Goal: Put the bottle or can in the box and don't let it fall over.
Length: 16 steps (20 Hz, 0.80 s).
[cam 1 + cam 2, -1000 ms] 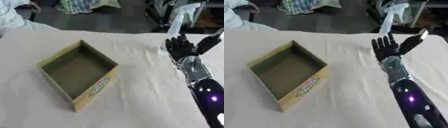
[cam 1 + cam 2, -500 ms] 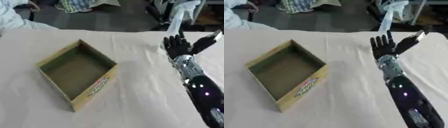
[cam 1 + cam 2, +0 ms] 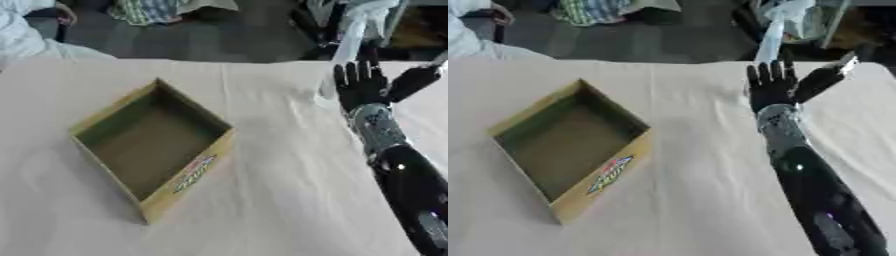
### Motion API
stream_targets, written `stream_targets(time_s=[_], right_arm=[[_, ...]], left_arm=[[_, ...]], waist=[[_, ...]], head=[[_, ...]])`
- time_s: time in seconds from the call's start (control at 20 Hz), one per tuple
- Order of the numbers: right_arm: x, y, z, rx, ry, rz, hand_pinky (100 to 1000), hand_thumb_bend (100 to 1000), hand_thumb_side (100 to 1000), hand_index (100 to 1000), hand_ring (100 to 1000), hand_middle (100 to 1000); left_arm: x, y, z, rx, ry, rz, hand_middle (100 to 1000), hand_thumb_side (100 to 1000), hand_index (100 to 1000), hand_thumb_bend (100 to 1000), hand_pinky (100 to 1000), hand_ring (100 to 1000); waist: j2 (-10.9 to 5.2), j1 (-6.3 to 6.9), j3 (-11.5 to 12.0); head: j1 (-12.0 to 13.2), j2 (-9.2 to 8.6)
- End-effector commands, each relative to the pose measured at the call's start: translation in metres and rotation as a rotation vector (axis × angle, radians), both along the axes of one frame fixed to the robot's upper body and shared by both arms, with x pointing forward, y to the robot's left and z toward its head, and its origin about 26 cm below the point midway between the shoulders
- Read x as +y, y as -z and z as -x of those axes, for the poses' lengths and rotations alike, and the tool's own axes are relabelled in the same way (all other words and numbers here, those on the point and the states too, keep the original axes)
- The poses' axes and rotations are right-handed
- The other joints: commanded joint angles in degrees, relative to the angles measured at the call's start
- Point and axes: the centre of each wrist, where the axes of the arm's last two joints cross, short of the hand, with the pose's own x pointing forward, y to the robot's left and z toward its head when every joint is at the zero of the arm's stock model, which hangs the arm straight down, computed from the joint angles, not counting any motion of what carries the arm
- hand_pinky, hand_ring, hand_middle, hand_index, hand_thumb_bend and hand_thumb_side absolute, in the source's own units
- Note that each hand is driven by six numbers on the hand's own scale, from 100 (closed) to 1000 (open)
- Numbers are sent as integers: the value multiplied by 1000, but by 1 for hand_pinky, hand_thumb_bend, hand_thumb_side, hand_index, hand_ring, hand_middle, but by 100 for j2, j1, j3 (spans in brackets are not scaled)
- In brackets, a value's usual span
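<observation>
With our right hand (image 3: 773, 90) spread open and empty, we should close low around the clear bottle (image 3: 343, 52), keeping it upright.

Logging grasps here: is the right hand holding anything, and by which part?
Nothing is held. The right hand is open, fingers straight, near a pale bottle-like shape; contact cannot be told.
</observation>
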Motion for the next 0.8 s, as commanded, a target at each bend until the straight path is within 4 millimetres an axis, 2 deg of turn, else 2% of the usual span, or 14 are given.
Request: stream_targets(time_s=[0.05,0.3,0.8], right_arm=[[-1,-19,-2,-50,10,-7,100,868,987,907,100,100],[-4,-27,-12,-57,22,-2,100,868,987,906,100,100],[-10,-29,-25,-50,42,-10,100,868,987,903,100,100]], left_arm=[[-1,-10,1,-34,8,-16,720,817,890,171,713,775],[-1,-11,1,-37,10,-12,720,817,890,170,713,776],[-3,-13,2,-48,16,-9,722,816,890,169,714,776]], waist=[[-35,34,2],[0,60,17],[75,110,41]], head=[[-30,-109],[-36,-153],[-50,-218]])
